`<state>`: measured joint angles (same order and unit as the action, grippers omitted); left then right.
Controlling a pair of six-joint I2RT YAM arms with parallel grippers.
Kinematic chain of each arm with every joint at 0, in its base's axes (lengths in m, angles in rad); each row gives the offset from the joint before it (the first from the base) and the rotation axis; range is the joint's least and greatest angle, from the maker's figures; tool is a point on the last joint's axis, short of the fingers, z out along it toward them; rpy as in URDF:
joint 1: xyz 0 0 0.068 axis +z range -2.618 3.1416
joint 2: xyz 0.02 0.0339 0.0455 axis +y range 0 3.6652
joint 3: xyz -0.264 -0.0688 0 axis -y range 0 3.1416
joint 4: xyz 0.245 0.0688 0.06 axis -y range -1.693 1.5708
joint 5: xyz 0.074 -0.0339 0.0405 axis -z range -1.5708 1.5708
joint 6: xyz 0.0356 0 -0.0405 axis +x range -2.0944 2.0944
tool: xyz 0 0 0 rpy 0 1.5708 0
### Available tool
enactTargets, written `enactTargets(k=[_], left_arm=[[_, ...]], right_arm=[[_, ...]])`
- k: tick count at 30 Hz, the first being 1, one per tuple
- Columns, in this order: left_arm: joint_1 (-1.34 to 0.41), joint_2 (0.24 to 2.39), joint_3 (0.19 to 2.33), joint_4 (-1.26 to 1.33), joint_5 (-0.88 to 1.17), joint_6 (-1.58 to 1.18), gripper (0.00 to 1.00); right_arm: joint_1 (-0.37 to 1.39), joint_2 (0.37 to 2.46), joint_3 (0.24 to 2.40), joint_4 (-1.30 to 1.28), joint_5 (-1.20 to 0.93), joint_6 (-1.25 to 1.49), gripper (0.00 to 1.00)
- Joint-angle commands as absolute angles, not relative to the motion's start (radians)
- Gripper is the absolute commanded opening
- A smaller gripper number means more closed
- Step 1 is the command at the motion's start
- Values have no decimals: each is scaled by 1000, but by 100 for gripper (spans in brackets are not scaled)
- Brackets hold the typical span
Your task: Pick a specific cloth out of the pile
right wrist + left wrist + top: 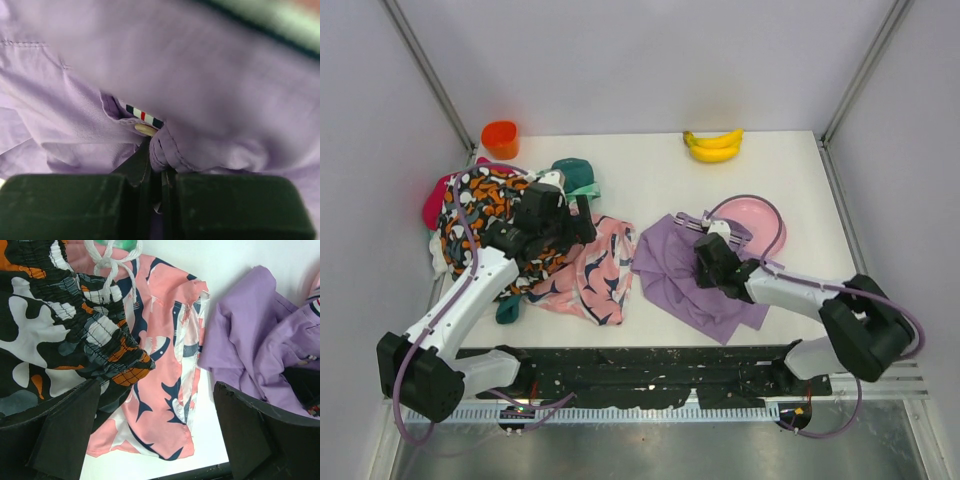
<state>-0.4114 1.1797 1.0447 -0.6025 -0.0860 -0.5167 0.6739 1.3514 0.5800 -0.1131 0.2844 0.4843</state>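
Note:
The lilac-purple cloth (680, 275) lies spread in the middle right of the table, partly over the pink plate (760, 222). My right gripper (708, 262) is shut on a fold of it; the right wrist view shows purple fabric (210, 90), a striped tag and a button pinched between the fingers. The cloth also shows in the left wrist view (255, 335). The pile (510, 220) sits at the left, orange-black-white cloth on top. My left gripper (582, 228) hangs open and empty above the pink cloth with navy shapes (165, 390).
An orange cup (500, 138) stands at the back left and a banana (713, 145) at the back centre. Teal (578, 175) and magenta (435, 200) pieces edge the pile. Grey walls close in both sides.

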Motion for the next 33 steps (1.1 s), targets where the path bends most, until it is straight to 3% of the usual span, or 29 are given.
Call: enactTargets(k=[1, 5, 11, 20, 24, 29, 33], left_arm=[[-413, 1163, 1049, -574, -97, -525, 100], [-413, 1152, 1052, -600, -123, -517, 100], [-413, 1114, 1046, -603, -140, -515, 99], [-414, 1063, 1046, -601, -126, -519, 100], [-414, 1000, 1045, -606, -126, -515, 100], [-414, 898, 1028, -598, -133, -508, 100], [-414, 832, 1014, -601, -153, -508, 100]], right_arm=[[654, 1645, 655, -165, 112, 618, 5], [551, 1857, 744, -216, 118, 612, 5], [494, 1824, 788, -184, 164, 560, 7], [529, 1594, 814, -184, 137, 465, 55], [557, 1369, 844, -232, 112, 413, 95], [565, 1102, 923, -316, 149, 355, 95], [565, 925, 962, -376, 319, 385, 95]])
